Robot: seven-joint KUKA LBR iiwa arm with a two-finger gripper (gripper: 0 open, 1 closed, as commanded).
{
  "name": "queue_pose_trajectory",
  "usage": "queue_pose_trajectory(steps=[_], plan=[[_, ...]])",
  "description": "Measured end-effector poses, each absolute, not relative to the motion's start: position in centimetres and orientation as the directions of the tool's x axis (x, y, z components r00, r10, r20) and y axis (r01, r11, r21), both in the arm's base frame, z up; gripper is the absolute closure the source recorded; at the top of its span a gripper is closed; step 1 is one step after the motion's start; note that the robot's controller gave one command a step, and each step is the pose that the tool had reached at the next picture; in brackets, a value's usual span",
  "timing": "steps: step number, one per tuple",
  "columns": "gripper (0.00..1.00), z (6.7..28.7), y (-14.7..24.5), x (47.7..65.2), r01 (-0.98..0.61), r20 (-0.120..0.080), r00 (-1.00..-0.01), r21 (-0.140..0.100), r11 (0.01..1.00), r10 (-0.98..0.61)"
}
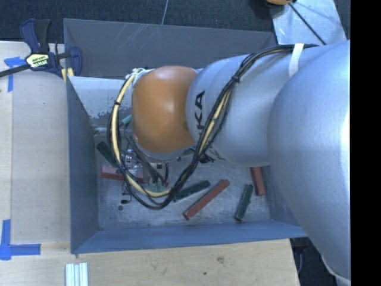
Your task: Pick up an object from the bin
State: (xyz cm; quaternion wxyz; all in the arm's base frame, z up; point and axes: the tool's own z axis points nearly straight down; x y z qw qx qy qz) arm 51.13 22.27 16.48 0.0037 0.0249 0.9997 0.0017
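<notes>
The tool [143, 173] hangs at the left-centre of the bin [83, 177], beneath the orange cover [161, 109]; whether it is apart or together cannot be told. A reddish-brown stick [111, 173] lies just to its left and a dark green stick [193, 189] to its right.

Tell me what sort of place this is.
Probably a robotics lab set up for picking trials: a large robot arm with bundled cables reaches into a grey metal bin, where a brown stick and a dark green stick lie loose.

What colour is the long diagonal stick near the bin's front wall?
The stick is reddish-brown, best seen in the camera view.
</notes>
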Motion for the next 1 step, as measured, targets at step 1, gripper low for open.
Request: queue_pose_trajectory(steps=[1], plan=[[1.0, 19.66, 22.88, 51.13, 0.038, 0.003, -0.999, -0.001, 0.999, 0.038]])
